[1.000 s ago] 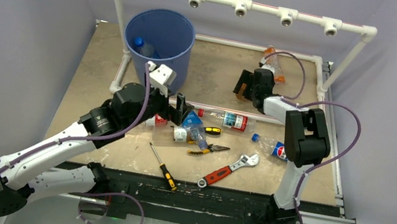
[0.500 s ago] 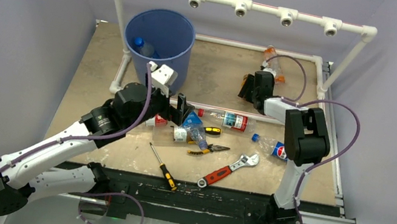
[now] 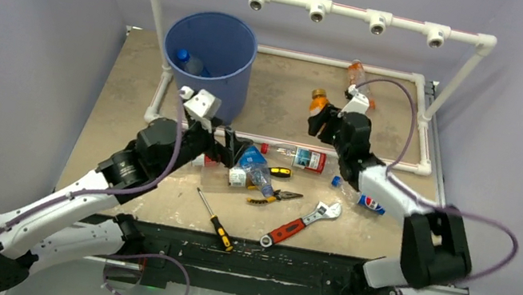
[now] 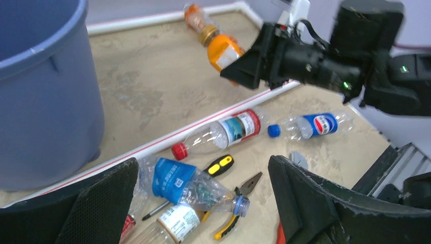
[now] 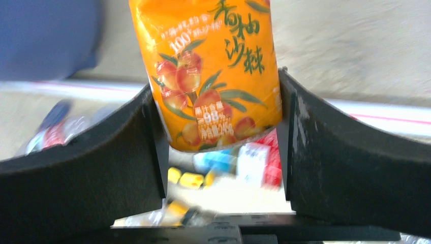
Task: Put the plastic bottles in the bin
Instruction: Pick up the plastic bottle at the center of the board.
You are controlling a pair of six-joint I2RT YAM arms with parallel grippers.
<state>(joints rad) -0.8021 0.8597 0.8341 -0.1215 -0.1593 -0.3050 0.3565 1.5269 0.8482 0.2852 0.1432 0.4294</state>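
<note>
My right gripper (image 3: 324, 116) is shut on an orange juice bottle (image 3: 318, 100), held off the table right of the blue bin (image 3: 210, 49). In the right wrist view the bottle (image 5: 211, 76) is pinched between both pads (image 5: 152, 137) of that gripper (image 5: 218, 122). My left gripper (image 3: 238, 147) hangs open (image 4: 203, 168) over a crushed blue-labelled bottle (image 4: 188, 185) and a white-labelled one (image 4: 167, 223). A red-capped clear bottle (image 3: 301, 157), a Pepsi bottle (image 3: 363, 198) and another orange bottle (image 3: 357, 71) lie on the table. A blue-capped bottle (image 3: 184, 59) is inside the bin.
A white pipe frame (image 3: 316, 3) arches over the back, with a low pipe (image 3: 283, 142) crossing the table. A screwdriver (image 3: 214, 220), a red-handled wrench (image 3: 300, 223), pliers (image 3: 274, 196) and a yellow-black handle (image 3: 280, 172) lie near the front among the bottles.
The right gripper has shut on the orange bottle and lifted it off the table, its elbow swinging down to the near right. The left arm has barely moved, still open.
</note>
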